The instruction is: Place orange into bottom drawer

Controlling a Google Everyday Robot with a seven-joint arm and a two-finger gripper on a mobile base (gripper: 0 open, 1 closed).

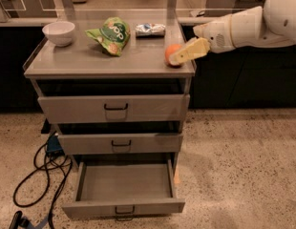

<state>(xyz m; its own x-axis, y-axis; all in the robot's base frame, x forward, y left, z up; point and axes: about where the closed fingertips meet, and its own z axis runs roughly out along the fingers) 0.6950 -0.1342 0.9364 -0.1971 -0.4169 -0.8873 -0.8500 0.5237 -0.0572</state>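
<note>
The orange (170,52) lies on the cabinet top (90,63), near its front right corner. The gripper (180,57) is at the orange and partly covers it. I cannot tell if it is apart or clamped on the fruit. The bottom drawer (124,207) stands pulled open. In my judgement, 3 steps are left: gripping the orange, lifting it and placing it in the drawer.
</note>
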